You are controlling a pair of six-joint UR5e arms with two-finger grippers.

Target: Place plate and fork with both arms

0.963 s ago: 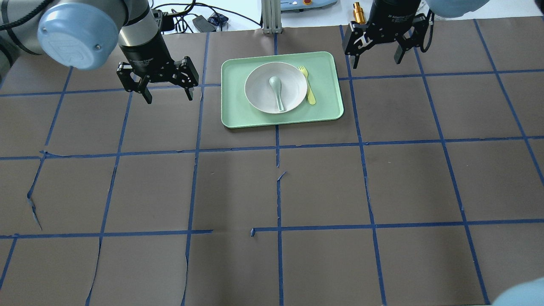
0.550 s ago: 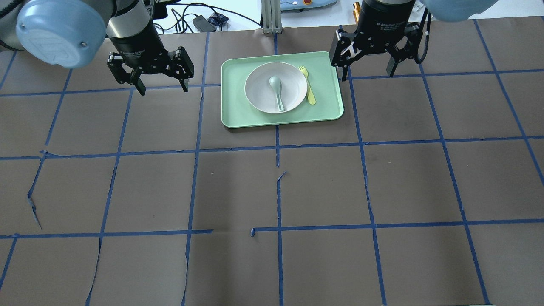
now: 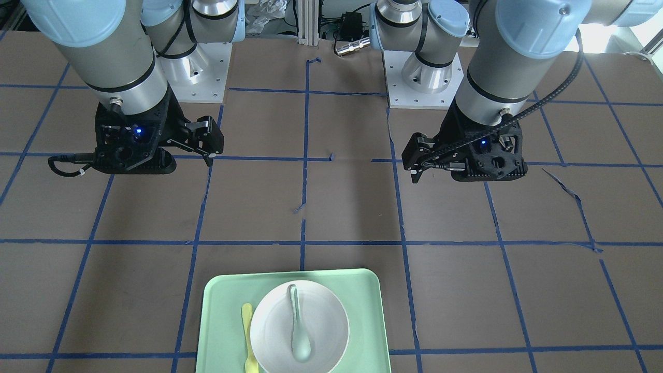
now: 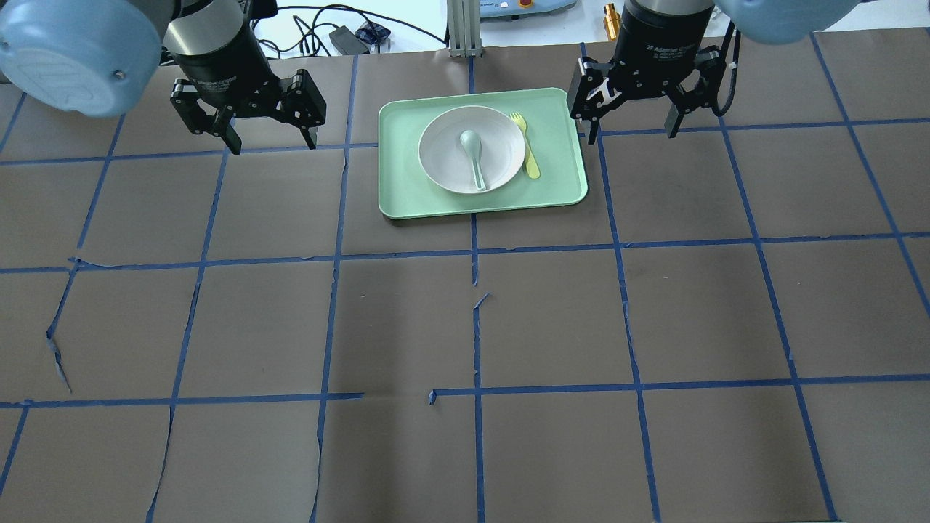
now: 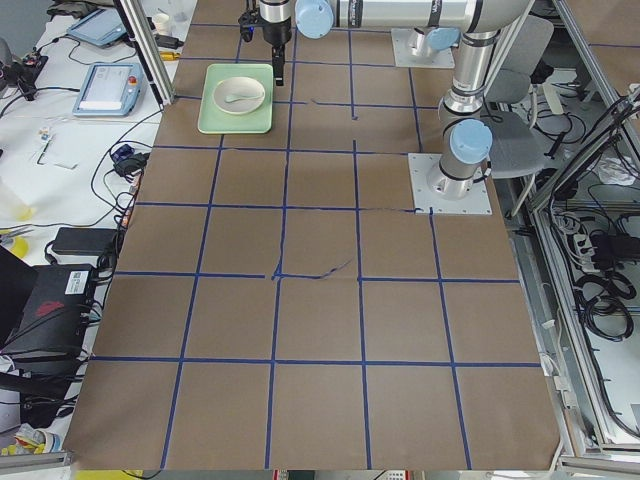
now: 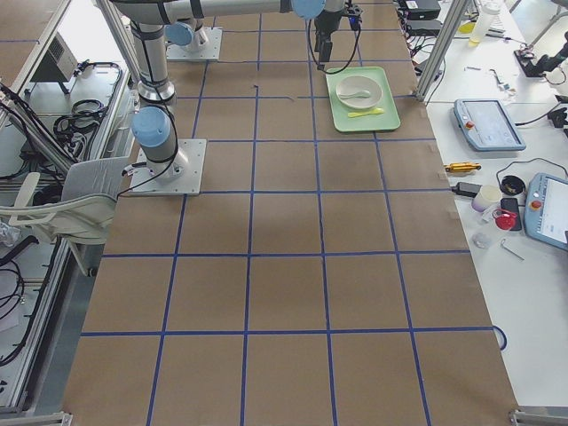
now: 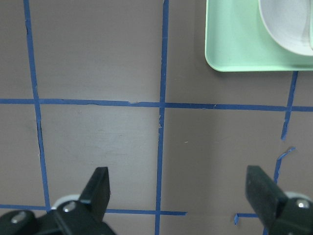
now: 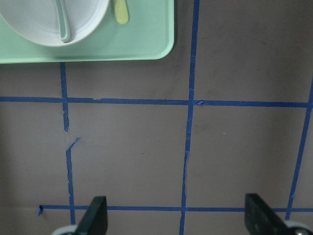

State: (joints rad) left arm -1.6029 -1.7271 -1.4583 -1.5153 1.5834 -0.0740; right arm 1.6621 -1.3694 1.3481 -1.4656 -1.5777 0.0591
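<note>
The white plate [image 4: 443,154] sits on the mint-green tray [image 4: 407,192] at the far middle of the table. The pale-yellow fork [image 4: 525,144] lies on the tray against the plate's right side, tines pointing away. My left gripper [image 4: 273,145] is open and empty above the table, left of the tray. My right gripper [image 4: 633,135] is open and empty, just off the tray's right edge. The left wrist view shows open fingers [image 7: 100,186] with the tray corner [image 7: 234,49] ahead. The right wrist view shows the fork's handle [image 8: 120,12] and the plate [image 8: 34,19].
A pale grey-green spoon [image 4: 474,156] lies in the plate. Brown paper with a blue tape grid covers the table. An aluminium post [image 4: 463,29], cables and a brass part [image 4: 612,20] lie beyond the far edge.
Both grippers moved. The left one rose straight up. The right one shifted left, closer to the tray's right edge. Both stayed open.
</note>
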